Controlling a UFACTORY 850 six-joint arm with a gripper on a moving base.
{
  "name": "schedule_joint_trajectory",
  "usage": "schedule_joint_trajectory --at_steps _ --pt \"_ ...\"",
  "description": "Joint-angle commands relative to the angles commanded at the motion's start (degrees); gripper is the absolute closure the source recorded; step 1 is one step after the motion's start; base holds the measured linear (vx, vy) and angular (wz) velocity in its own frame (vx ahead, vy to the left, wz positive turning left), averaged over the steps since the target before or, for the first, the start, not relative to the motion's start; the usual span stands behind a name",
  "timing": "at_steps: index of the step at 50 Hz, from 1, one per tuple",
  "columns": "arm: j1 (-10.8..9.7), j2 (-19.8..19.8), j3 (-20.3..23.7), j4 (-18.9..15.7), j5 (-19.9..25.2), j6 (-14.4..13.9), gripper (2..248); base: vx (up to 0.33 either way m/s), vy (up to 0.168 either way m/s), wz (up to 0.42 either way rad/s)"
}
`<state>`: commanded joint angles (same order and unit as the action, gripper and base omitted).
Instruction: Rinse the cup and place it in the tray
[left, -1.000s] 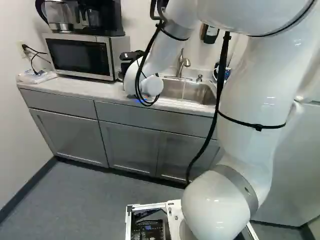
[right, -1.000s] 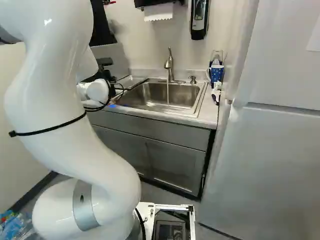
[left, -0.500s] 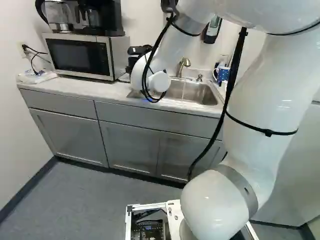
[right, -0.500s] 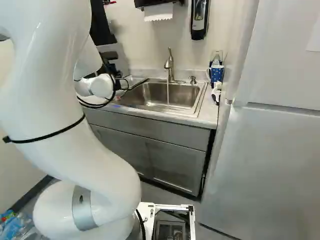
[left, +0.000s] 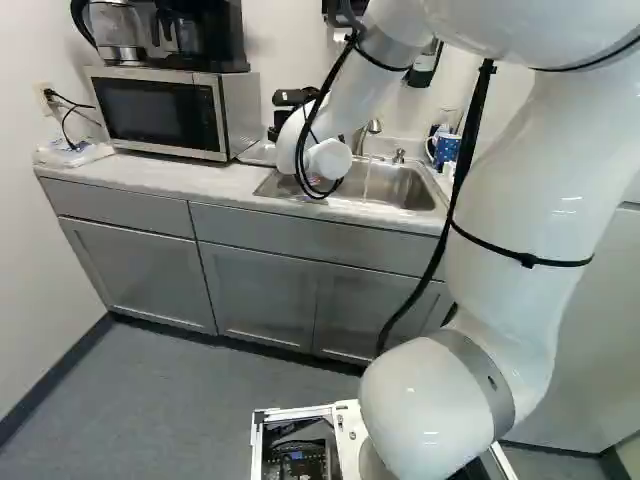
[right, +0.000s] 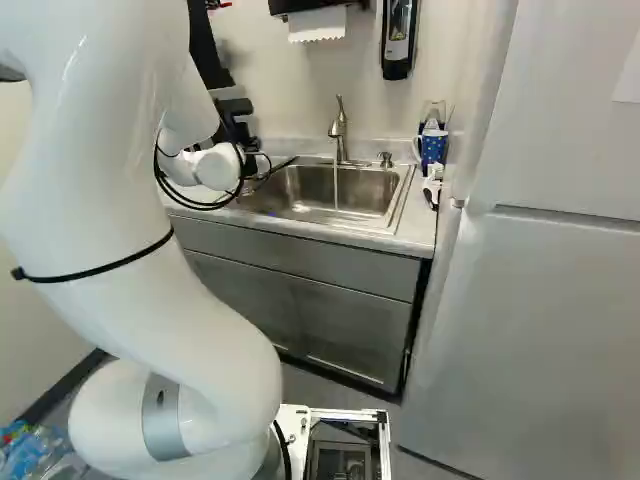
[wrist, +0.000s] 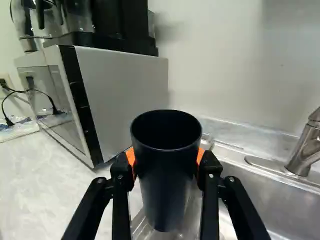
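And the arm's white wrist end (left: 325, 158) has slid to the right in both base views, over toward the sink, carrying the cup along; the base hasn't budged. The black two-fingered gripper (right: 238, 118) is part hidden by the arm there, but the wrist view shows it: fingers apart by the width of the tall, dark, cylindrical cup (wrist: 167, 185), orange pads pressed on both sides, mouth up. Neither base view lets me make out the cup.

Left to right now: the black coffee maker (left: 205, 35) is cut off at the top, standing on the silver, black-fronted microwave (left: 160, 112). Under and behind the cup lies a clear plastic tray (wrist: 192, 215), hard to make out, partly covered by the cup; whether the two touch, I can't tell. The brushed-metal faucet (right: 340, 130) runs out of the wrist view at the side, yet the right base view has it whole, a thin stream falling into the stainless steel sink (right: 310, 192).

Down to the surface: a pale countertop (left: 140, 180) over grey cabinets (left: 250, 290), blue-grey floor (left: 180, 400) below. On past the sink, a blue patterned mug (right: 434, 148) sits at the counter's far end, then comes the big pale refrigerator (right: 560, 310), cut off by the edge.
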<state>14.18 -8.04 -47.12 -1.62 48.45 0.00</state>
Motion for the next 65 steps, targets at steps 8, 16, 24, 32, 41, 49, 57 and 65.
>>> schedule_joint_trajectory --at_steps 8,16,24,32,41,49,57,65 --pt "-1.4 -0.6 -0.6 0.0 0.0 0.0 124 0.000 0.000 0.000" --pt "-2.8 -1.3 -1.4 0.0 0.0 0.0 124 0.000 0.000 0.000" --pt "-4.2 -2.0 -2.1 0.0 0.0 0.0 124 0.000 0.000 0.000" --pt "-5.6 -2.8 -3.0 0.0 0.0 0.0 124 0.000 0.000 0.000" --pt "-7.1 -3.7 -4.1 0.0 0.0 0.0 124 0.000 0.000 0.000" --pt "-8.4 -4.6 -4.5 0.0 0.0 0.0 124 0.000 0.000 0.000" --pt "-9.6 -4.9 -4.0 0.0 0.0 0.0 124 0.000 0.000 0.000" --pt "-10.9 -5.4 -3.5 0.0 0.0 0.0 124 0.000 0.000 0.000"
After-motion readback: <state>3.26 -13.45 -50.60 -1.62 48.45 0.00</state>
